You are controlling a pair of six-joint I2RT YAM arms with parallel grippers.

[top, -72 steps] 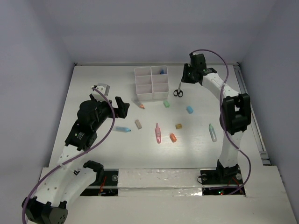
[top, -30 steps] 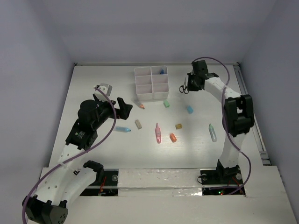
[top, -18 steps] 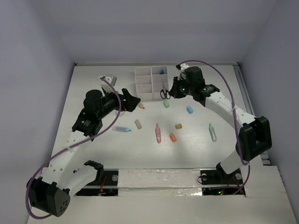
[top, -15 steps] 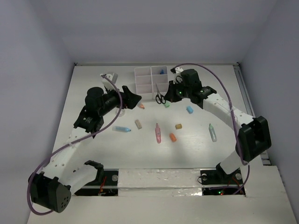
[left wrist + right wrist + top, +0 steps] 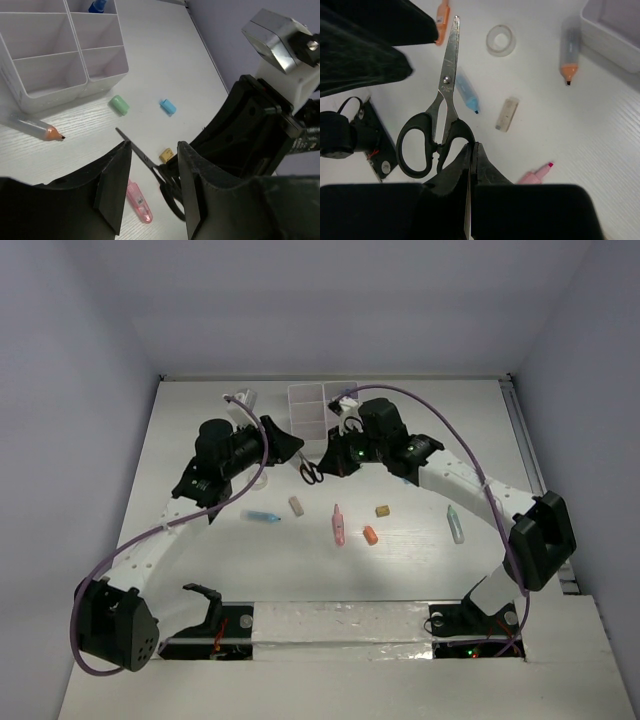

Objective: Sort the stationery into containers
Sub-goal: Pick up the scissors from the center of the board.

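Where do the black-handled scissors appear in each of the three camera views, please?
Top external: black-handled scissors near the centre, just below the white organiser.
Left wrist: scissors at lower centre, blades pointing up-left.
Right wrist: scissors left of centre, blades pointing up, handles low.
Shared landmark: the pink marker, which lies on the table close to the scissors in all three views.

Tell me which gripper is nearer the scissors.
Right. The right gripper is shut on the scissors' black handle. The left gripper faces it at the blade end, jaws open either side of the blade, not gripping it.
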